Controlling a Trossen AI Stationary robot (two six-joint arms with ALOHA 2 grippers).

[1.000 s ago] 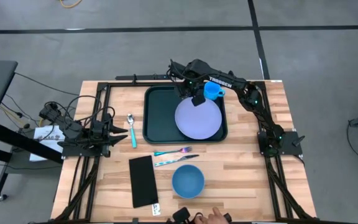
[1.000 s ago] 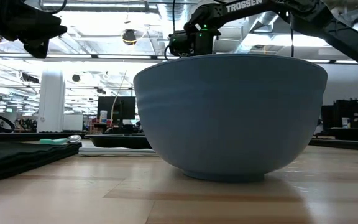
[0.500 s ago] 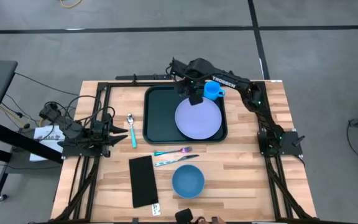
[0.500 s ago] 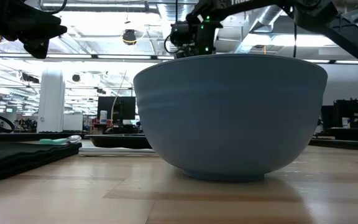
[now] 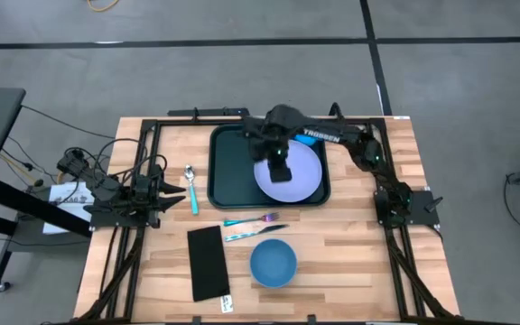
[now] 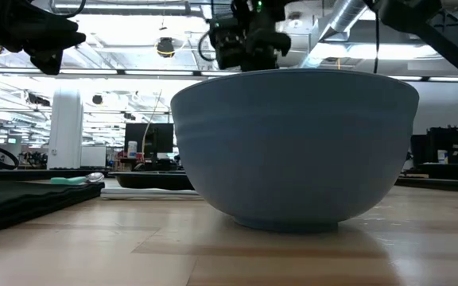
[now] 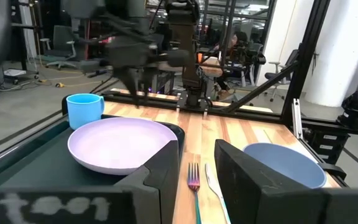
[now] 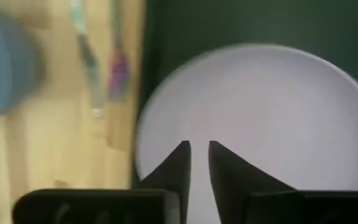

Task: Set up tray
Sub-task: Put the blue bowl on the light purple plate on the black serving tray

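- Now the tray (image 5: 227, 168), dark green plastic with rounded corners and a raised rim, lies at the far middle of the wooden table (image 5: 350, 244).
- Directly over the tray hangs the right gripper (image 5: 278, 166), above the lavender plate (image 5: 294, 177); in the right wrist view its fingers (image 8: 174, 163) stand close with a thin gap, pinching nothing.
- That plate, round, smooth and matte, fills the tray's right half; its rim nears the tray's right wall.
- A bright blue mug (image 7: 84, 110) stands just beyond the plate, at the tray's far right corner.
- Left of the tray lies a spoon (image 5: 190, 185) with a teal handle and metal bowl.
- Just in front of the tray lie a fork (image 5: 252, 219) and a knife (image 5: 249, 235), both slim, with coloured handles.
- Farther toward the near edge sits a deep, round blue bowl (image 5: 273, 263), and left of it a flat black rectangle (image 5: 208, 263).
- Well left of the tray the left gripper (image 5: 175, 196) rests, fingers (image 7: 164, 172) slightly parted, empty.
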